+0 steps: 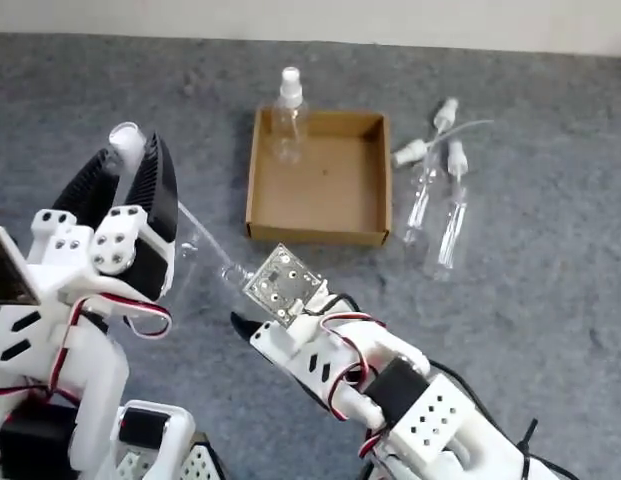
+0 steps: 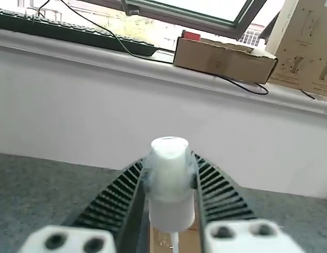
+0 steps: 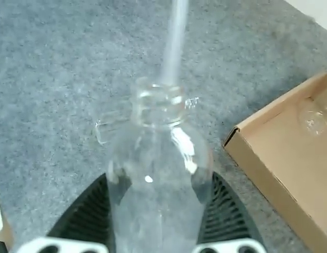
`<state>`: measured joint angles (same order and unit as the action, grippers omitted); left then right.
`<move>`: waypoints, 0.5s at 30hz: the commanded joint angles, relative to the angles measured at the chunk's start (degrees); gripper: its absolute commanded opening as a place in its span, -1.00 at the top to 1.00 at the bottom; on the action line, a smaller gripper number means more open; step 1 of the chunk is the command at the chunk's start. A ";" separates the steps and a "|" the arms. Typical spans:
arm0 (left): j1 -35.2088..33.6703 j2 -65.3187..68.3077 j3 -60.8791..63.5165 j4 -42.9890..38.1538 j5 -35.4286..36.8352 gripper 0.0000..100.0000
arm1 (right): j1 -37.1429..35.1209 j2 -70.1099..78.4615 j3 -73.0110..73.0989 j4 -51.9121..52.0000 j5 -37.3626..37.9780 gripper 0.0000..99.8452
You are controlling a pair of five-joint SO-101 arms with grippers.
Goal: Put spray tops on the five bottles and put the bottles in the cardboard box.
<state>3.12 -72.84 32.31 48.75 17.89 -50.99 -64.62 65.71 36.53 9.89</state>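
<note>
My left gripper (image 1: 130,165) is raised over the table's left side, shut on a white spray top (image 1: 125,140). In the left wrist view the spray top (image 2: 168,179) sits between the black fingers (image 2: 118,195). Its thin tube (image 1: 205,235) slants down into the open neck of a clear bottle (image 1: 233,270). My right gripper (image 1: 245,310) is shut on that bottle. In the right wrist view the bottle (image 3: 158,158) stands between the fingers (image 3: 221,211), with the tube (image 3: 174,37) entering its neck. The cardboard box (image 1: 320,235) holds one capped bottle (image 1: 288,115).
Right of the box lie two clear bottles with spray tops (image 1: 420,190) (image 1: 452,205) and a loose spray top (image 1: 445,115) with a tube. The box's near corner (image 3: 242,137) lies close beside the held bottle. Grey carpet covers the table.
</note>
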 commanded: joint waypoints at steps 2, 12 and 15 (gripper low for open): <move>0.92 -0.13 -0.40 -1.85 0.18 0.99 | -0.48 -1.54 -0.40 -1.19 -0.62 0.99; 1.89 -0.40 0.66 6.68 0.35 0.99 | -0.22 -1.54 -0.40 -1.45 -0.97 0.99; 6.02 -0.40 0.66 8.53 0.26 0.99 | -0.22 -1.54 -0.40 -1.45 -0.97 0.99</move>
<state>4.00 -72.84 33.19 55.25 17.89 -50.99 -64.62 65.71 36.35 9.63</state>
